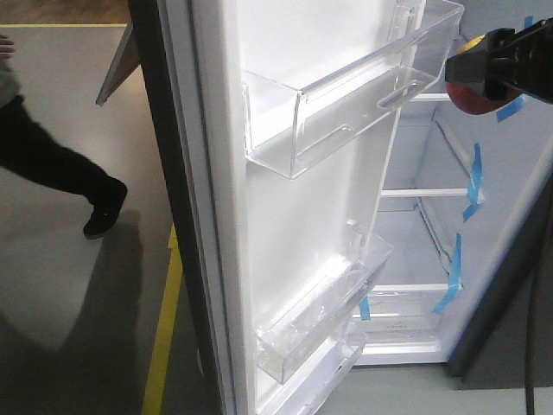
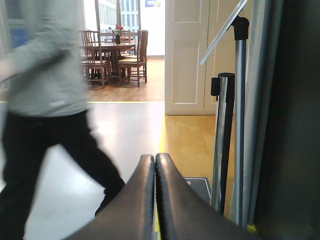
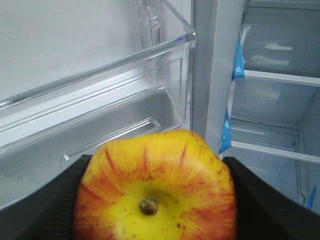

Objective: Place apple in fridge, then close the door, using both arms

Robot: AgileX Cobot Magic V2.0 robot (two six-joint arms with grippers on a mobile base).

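The apple [image 3: 155, 192] is held clamped between the fingers of the right gripper [image 1: 488, 60], at 2 o'clock in the front view. It is just beside the upper clear bin [image 1: 346, 112] of the open door [image 1: 294, 225], outside the fridge [image 1: 423, 194]. The left gripper [image 2: 155, 195] is seen with its fingers pressed together, and a blurred person [image 2: 45, 100] at its 10 o'clock.

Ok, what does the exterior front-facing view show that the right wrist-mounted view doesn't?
Only the front-facing view: a person's leg at the left, the yellow floor line and the lower door bins. Only the right wrist view: the stem and the yellow end around it, close up. Both: the apple held in the right tool, the upper clear door bin, and the fridge shelves with blue tape.
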